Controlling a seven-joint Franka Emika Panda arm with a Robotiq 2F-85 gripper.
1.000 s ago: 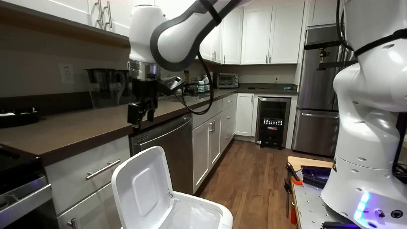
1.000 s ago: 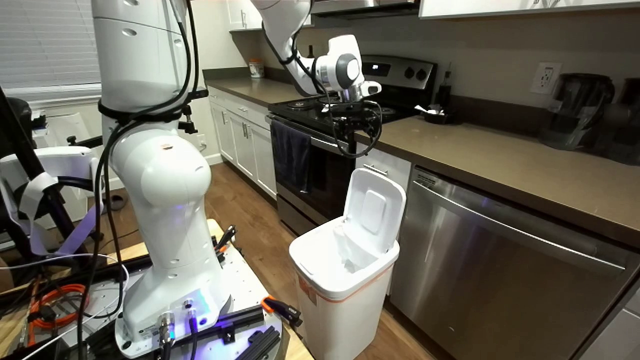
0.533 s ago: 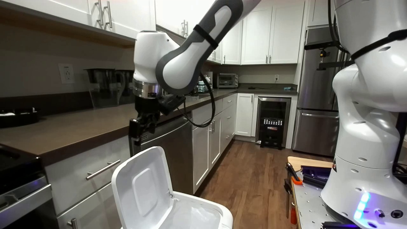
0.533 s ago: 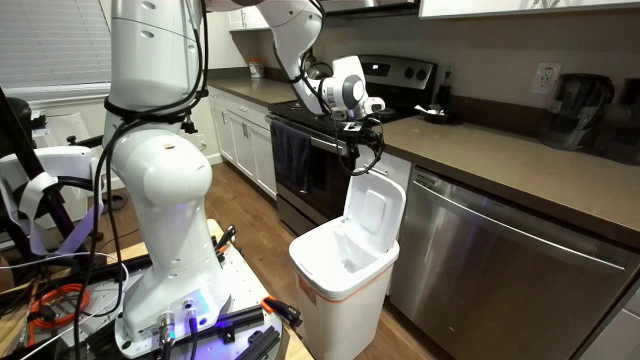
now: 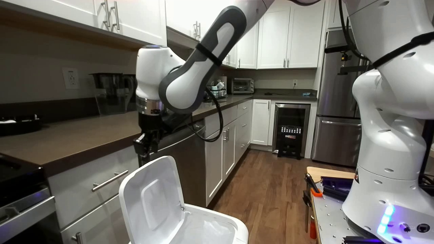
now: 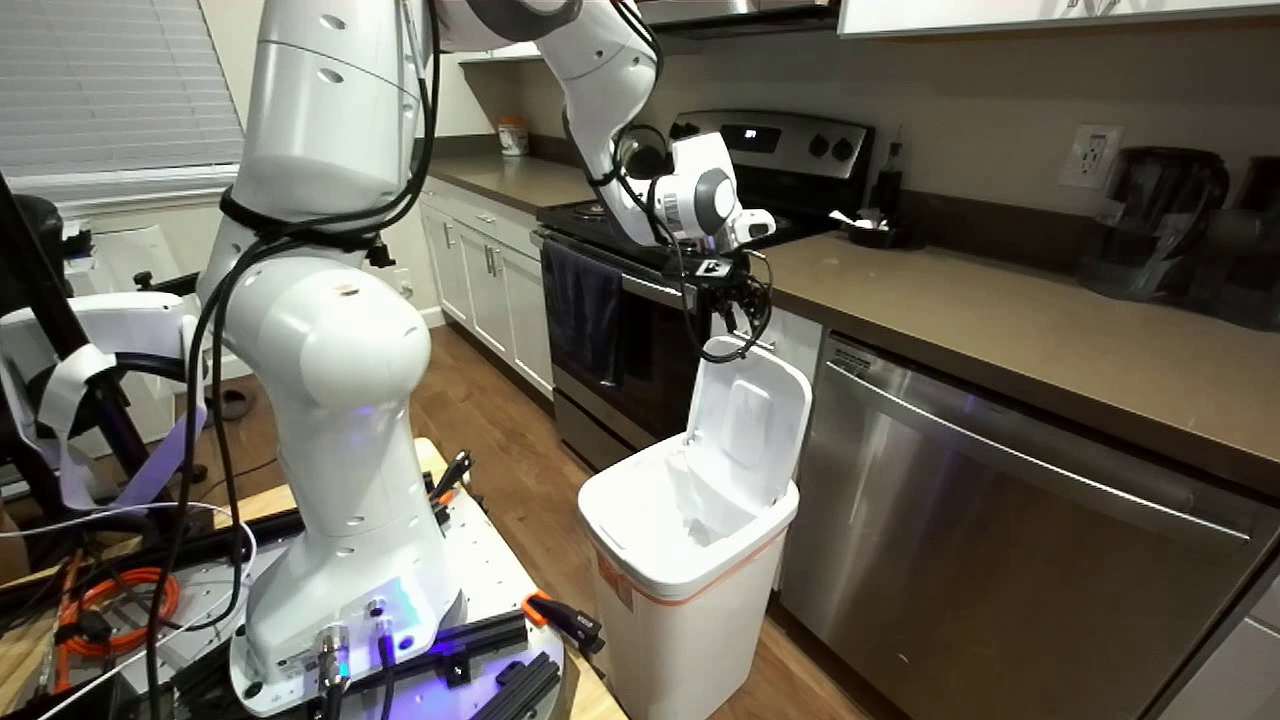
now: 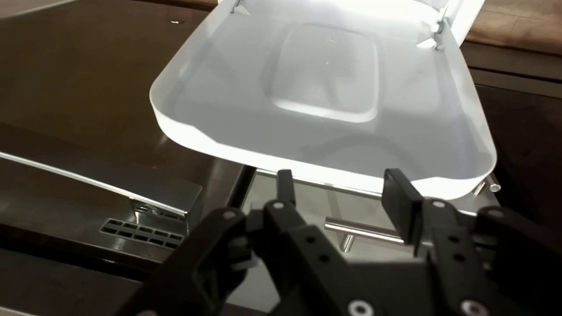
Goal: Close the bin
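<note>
The white bin (image 6: 690, 640) stands on the floor in front of the counter. Its lid (image 6: 755, 420) is up, tilted back towards the drawers, and the bin's mouth is uncovered. The lid also shows in an exterior view (image 5: 152, 200), and its inner face fills the upper part of the wrist view (image 7: 325, 74). My gripper (image 7: 340, 188) is open with nothing between its fingers. The fingertips overlap the lid's top edge in the wrist view; touching or apart I cannot tell. In both exterior views the gripper (image 5: 145, 147) is just above the lid's top edge (image 6: 740, 310).
The counter (image 5: 95, 135) edge and a drawer handle (image 5: 110, 180) are close behind the lid. The dishwasher (image 6: 1000, 520) and stove (image 6: 640, 340) flank the bin. The robot's table (image 6: 500, 560) with tools stands opposite the cabinets.
My gripper has come down from well above the lid to just over its top edge. The bin and its raised lid have not moved.
</note>
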